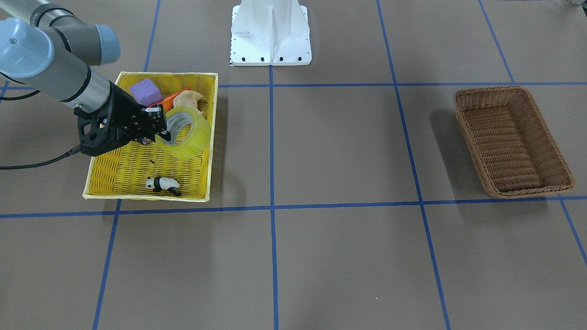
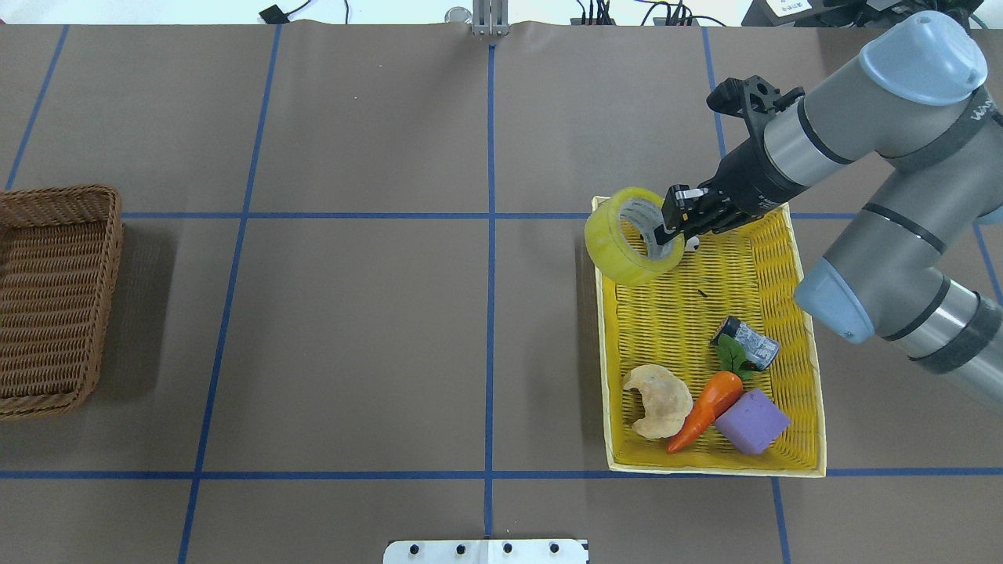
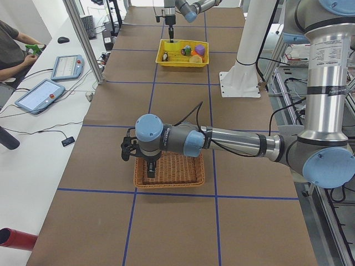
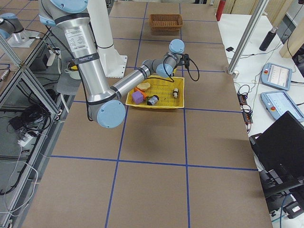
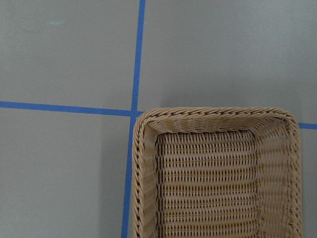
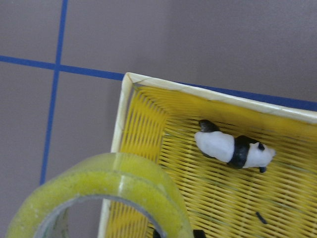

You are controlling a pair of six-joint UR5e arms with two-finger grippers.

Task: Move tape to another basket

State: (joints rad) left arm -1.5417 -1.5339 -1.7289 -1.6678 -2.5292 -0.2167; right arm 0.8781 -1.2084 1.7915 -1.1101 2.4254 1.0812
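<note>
A brown-papered table [image 2: 353,313] ruled with blue tape lines carries two containers well apart: a shallow yellow tray [image 2: 605,376] on the robot's right and the brown wicker basket [image 2: 116,258] on its left.

The overhead view shows a grey cylinder [image 2: 748,343], a carrot [image 2: 705,403], a purple block [image 2: 752,421] and a pale pastry [image 2: 658,399] at the tray's near end. In the front-facing view the arm hides the cylinder, but that view plainly shows a toy panda [image 1: 163,184] lying at the tray's other end. From overhead the panda is almost covered by the gripper. The right wrist camera looks past the roll's rim at the panda and the tray corner below.

The right arm reaches in low, its wrist angled toward the table's middle. The right gripper [image 2: 672,227] is clamped on the wall of the tape [image 2: 619,251]. The roll is tilted and appears to hang clear of the tray floor, over the tray's far inner corner.

The side view from the robot's left shows the left arm stretched level across the basket, with the left gripper [image 3: 151,166] pointing down over it. Whether its fingers are apart or together cannot be told. Its wrist camera sees only one end of the basket and the paper beside it.
</note>
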